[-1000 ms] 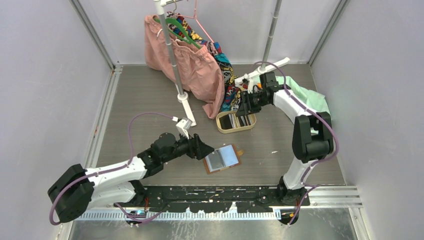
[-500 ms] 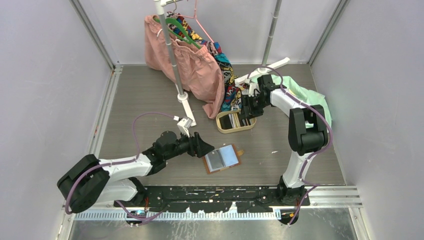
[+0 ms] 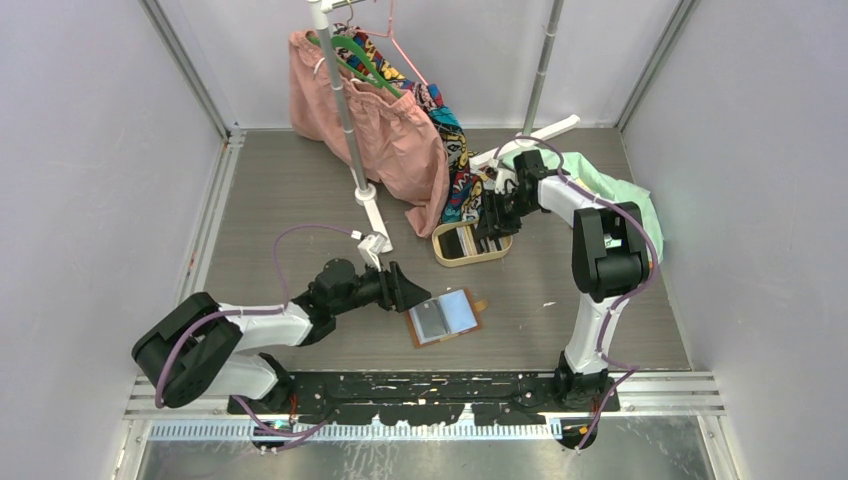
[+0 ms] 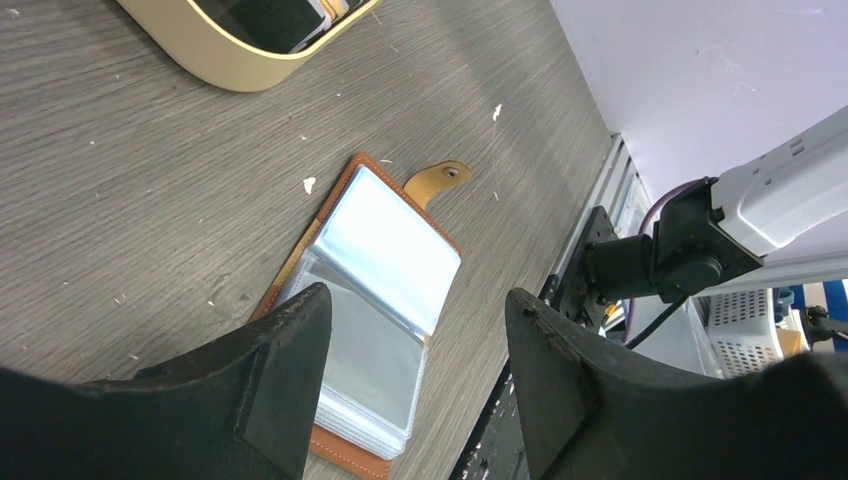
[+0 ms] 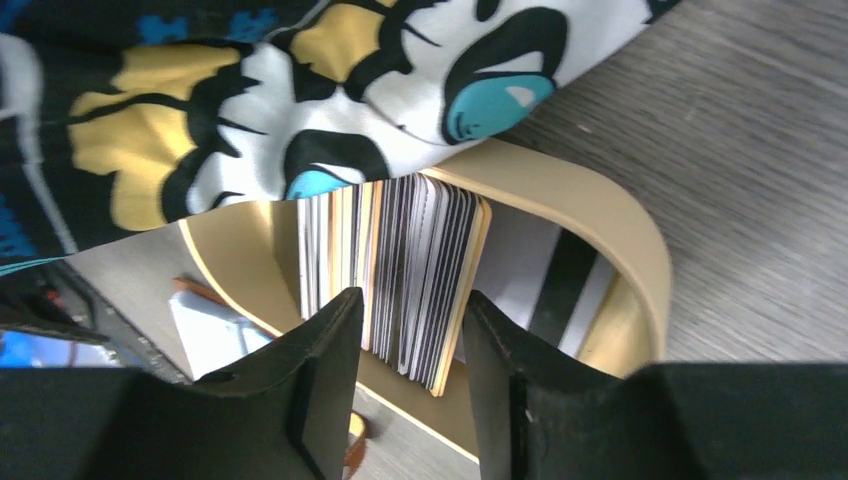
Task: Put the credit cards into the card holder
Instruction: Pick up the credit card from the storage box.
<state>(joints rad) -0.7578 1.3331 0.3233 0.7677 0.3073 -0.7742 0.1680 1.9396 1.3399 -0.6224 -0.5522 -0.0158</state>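
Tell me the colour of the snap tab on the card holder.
The snap tab is mustard tan, seen best in the left wrist view.

The card holder (image 3: pixel 445 316) lies on the table (image 3: pixel 300 200), directly ahead of the left claw (image 3: pixel 407 294). The cards (image 5: pixel 400 260) stand on edge in the tray (image 3: pixel 470 258), just ahead of the right claw (image 3: pixel 487 226). Clothing (image 3: pixel 455 160) lies behind the tray.
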